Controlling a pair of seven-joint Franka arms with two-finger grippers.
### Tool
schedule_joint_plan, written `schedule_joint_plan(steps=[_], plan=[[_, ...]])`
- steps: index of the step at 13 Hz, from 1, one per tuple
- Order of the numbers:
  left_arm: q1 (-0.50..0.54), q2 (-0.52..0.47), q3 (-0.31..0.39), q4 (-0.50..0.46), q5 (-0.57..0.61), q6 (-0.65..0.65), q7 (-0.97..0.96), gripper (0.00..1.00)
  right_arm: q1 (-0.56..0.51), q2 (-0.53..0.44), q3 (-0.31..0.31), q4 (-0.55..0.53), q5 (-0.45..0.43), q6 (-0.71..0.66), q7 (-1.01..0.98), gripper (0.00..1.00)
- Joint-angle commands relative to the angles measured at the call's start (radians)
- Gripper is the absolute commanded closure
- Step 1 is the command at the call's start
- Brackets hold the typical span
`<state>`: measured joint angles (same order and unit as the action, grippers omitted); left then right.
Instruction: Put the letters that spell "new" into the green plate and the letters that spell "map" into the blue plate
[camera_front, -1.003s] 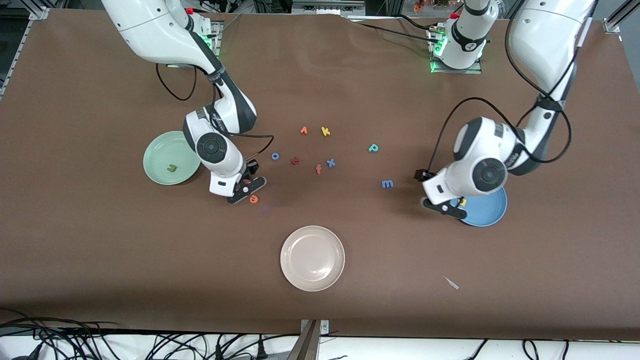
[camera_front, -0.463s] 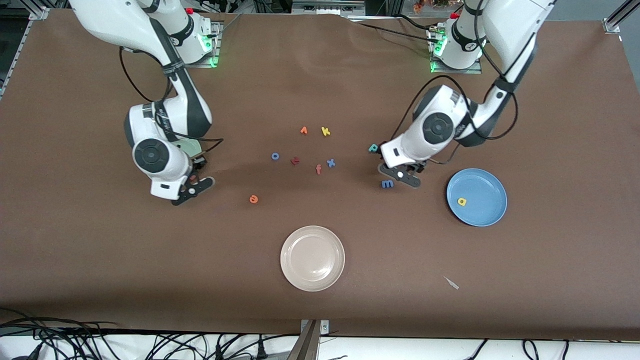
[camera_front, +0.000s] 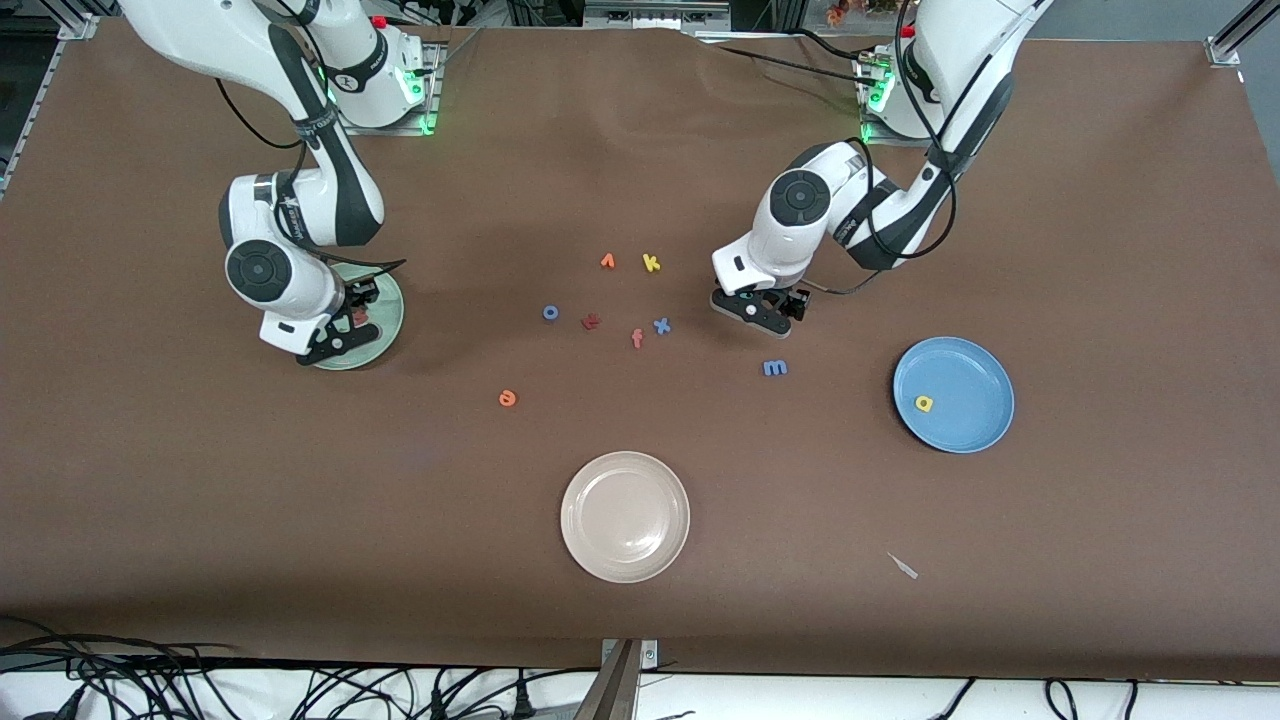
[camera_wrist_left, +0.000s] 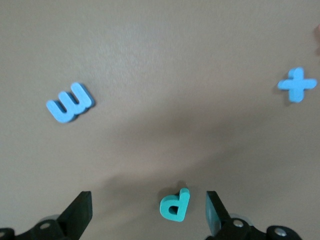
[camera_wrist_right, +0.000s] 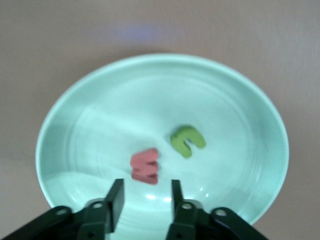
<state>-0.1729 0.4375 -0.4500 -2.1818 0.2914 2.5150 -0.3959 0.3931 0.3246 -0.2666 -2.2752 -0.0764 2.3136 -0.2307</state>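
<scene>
1. The right gripper has carried the salmon "w" from the table to over the green plate; its fingers are now parted, the "w" beside the olive "n".
2. The left gripper has left the blue plate, hanging spread wide over the teal "p".
3. The yellow "a" lies in the blue plate.

no printed text reads; only foam letter shapes: k, m, x, f.
</scene>
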Motion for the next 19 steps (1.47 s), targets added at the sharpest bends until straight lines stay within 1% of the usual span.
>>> schedule_joint_plan(steps=[1,2,5,7,8,10,11,12,13,14,16,17,19], plan=[[-0.014,-0.008,0.002,-0.026,0.045,0.018,-0.047,0.0,0.013,-0.042,0.025,0.006,0.012,-0.005,0.046,0.0],[-0.014,-0.002,0.001,-0.024,0.046,0.018,-0.049,0.0,0.016,-0.027,0.058,0.055,0.012,-0.006,0.089,0.0],[-0.019,0.021,0.0,-0.022,0.046,0.031,-0.052,0.03,0.02,0.12,0.176,0.266,0.015,-0.005,0.22,0.0],[-0.043,0.03,0.002,-0.026,0.048,0.031,-0.072,0.05,0.021,0.245,0.233,0.45,0.03,-0.008,0.426,0.0],[-0.051,0.033,0.002,-0.026,0.052,0.03,-0.075,0.06,0.021,0.298,0.251,0.52,0.038,-0.008,0.539,0.0],[-0.059,0.036,0.002,-0.032,0.067,0.03,-0.087,0.15,0.021,0.365,0.257,0.603,0.052,-0.005,0.696,0.01],[-0.056,0.038,0.002,-0.032,0.072,0.03,-0.089,0.21,0.021,0.382,0.266,0.614,0.093,0.0,0.747,0.01],[-0.056,0.043,0.002,-0.032,0.072,0.03,-0.089,0.28,0.021,0.389,0.274,0.614,0.142,0.004,0.787,0.05],[-0.057,0.044,0.004,-0.032,0.072,0.03,-0.087,0.33,0.024,0.39,0.276,0.614,0.176,0.004,0.812,0.09],[-0.056,0.044,0.004,-0.032,0.072,0.03,-0.089,0.35,0.03,0.39,0.276,0.614,0.193,0.006,0.833,0.1],[-0.054,0.05,0.004,-0.032,0.074,0.03,-0.087,0.41,0.039,0.401,0.276,0.612,0.201,0.044,0.85,0.16],[-0.05,0.053,0.004,-0.032,0.08,0.03,-0.087,0.46,0.043,0.407,0.276,0.612,0.199,0.058,0.85,0.19],[-0.045,0.055,0.004,-0.032,0.095,0.03,-0.089,0.52,0.044,0.415,0.276,0.611,0.198,0.07,0.85,0.3]])
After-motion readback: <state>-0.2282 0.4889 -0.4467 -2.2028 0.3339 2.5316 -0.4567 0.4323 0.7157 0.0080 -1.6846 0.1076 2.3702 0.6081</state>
